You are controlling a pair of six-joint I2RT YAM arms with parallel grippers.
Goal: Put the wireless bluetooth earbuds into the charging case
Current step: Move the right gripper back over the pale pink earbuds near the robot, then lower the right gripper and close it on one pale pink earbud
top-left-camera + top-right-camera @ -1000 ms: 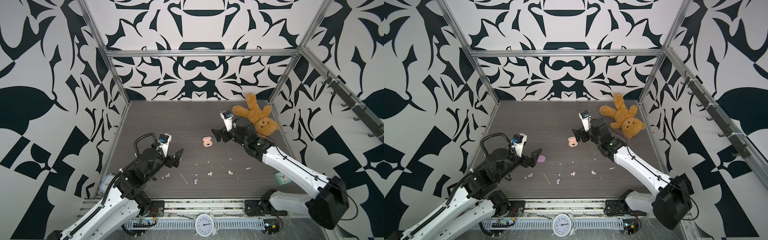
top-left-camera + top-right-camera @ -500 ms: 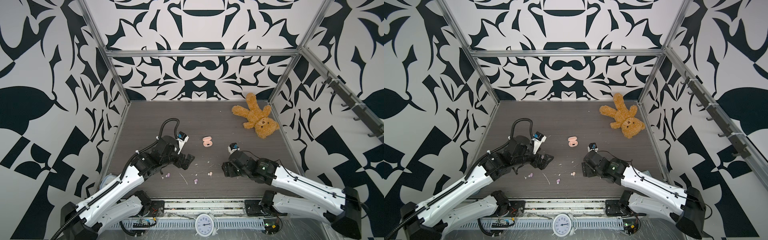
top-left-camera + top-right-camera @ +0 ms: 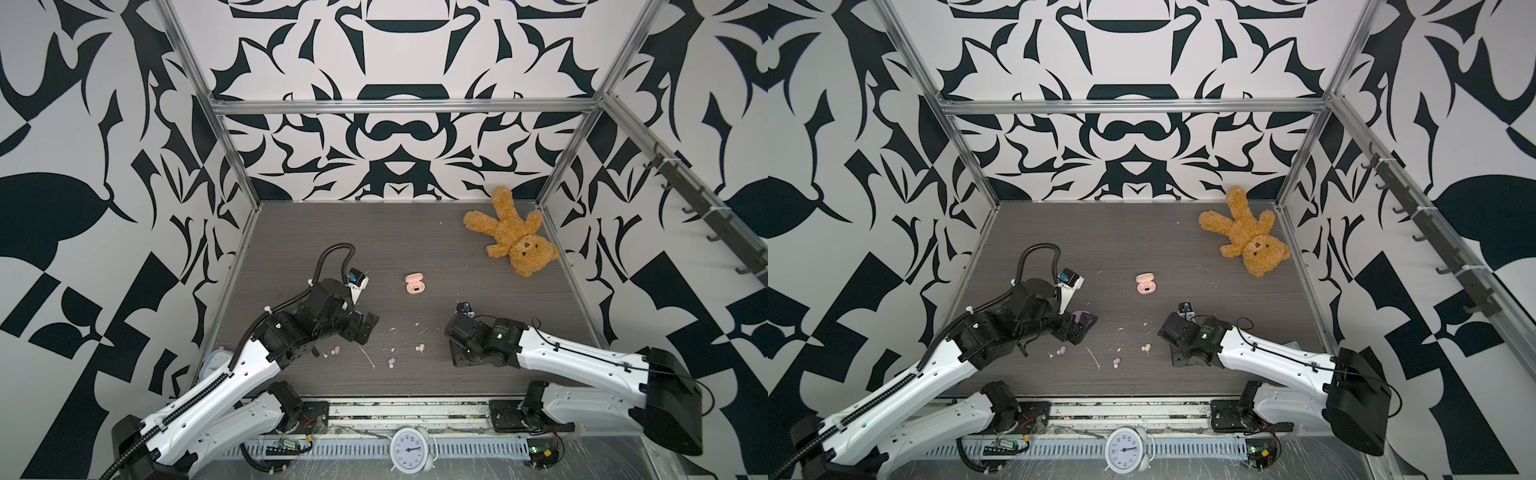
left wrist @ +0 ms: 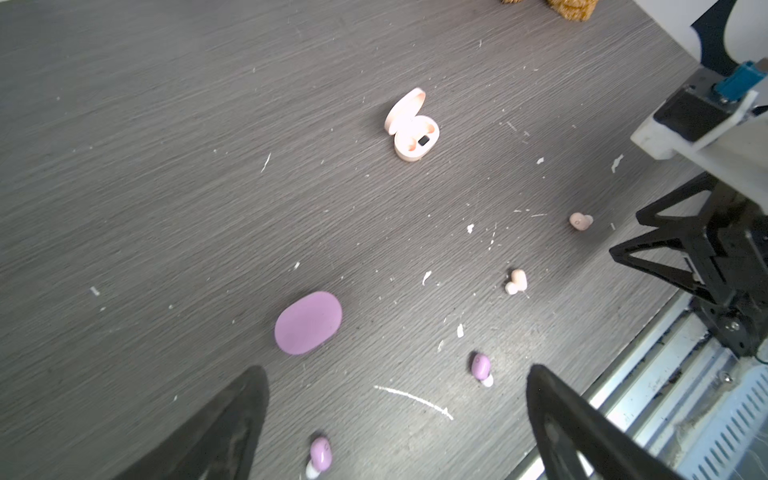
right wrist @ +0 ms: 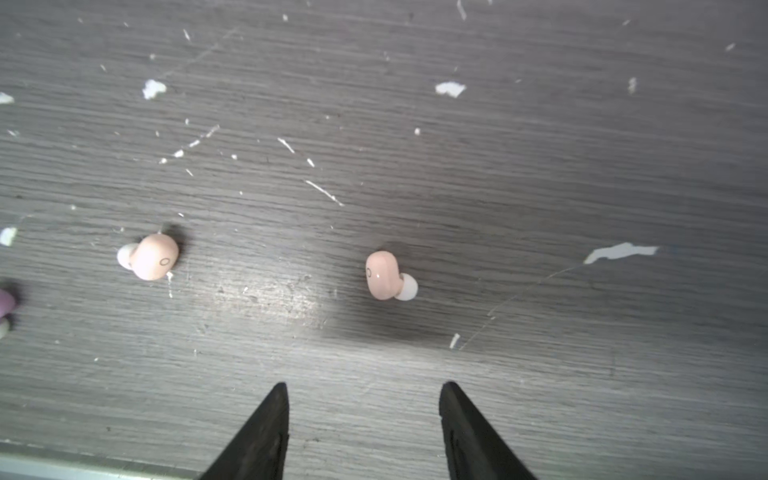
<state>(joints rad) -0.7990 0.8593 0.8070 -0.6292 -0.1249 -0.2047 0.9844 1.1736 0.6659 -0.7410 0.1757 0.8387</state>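
Tabletop (image 4: 166,187): four earbuds (image 4: 481,368), two cases (image 4: 411,133).

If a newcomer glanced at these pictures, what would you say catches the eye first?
The bold black-and-white patterned walls around the workspace strike first, then the brown teddy bear lying in the far right corner of the dark table. Near the middle of the table a pink case sits open, with tiny pink and purple earbuds scattered among white flecks nearer the front edge.
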